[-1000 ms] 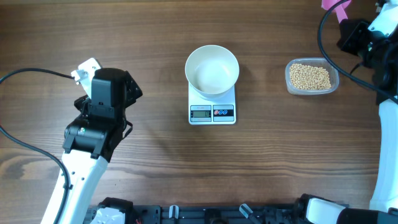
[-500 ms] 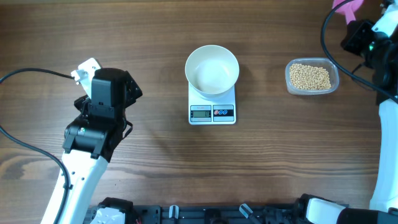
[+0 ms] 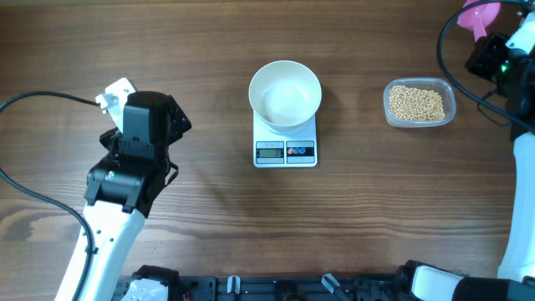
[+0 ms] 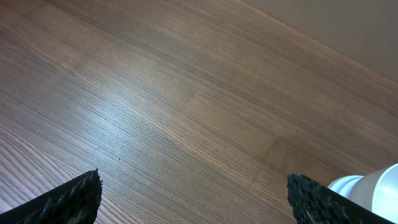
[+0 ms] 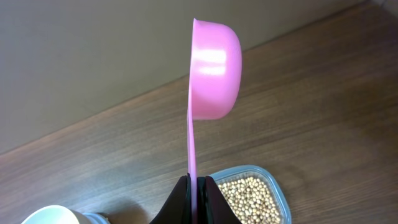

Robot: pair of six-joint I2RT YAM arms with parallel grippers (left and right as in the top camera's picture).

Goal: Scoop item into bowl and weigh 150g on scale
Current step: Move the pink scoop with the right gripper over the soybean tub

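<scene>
The right claw (image 5: 197, 190) is clenched on the thin handle of the pink scoop (image 5: 214, 68); the handle runs straight out from the jaws, cup turned on edge at the far tip; the beans (image 3: 416, 102) lie in the clear tub (image 3: 387, 104) on the table (image 3: 201, 209), just beneath that scoop and toward the table's middle, so the right arm is plainly the nearer one; the white bowl (image 3: 261, 82) sits empty on the scale (image 3: 285, 151), well apart to the left; the left claw (image 4: 196, 198) hangs spread wide, gripping nothing
</scene>
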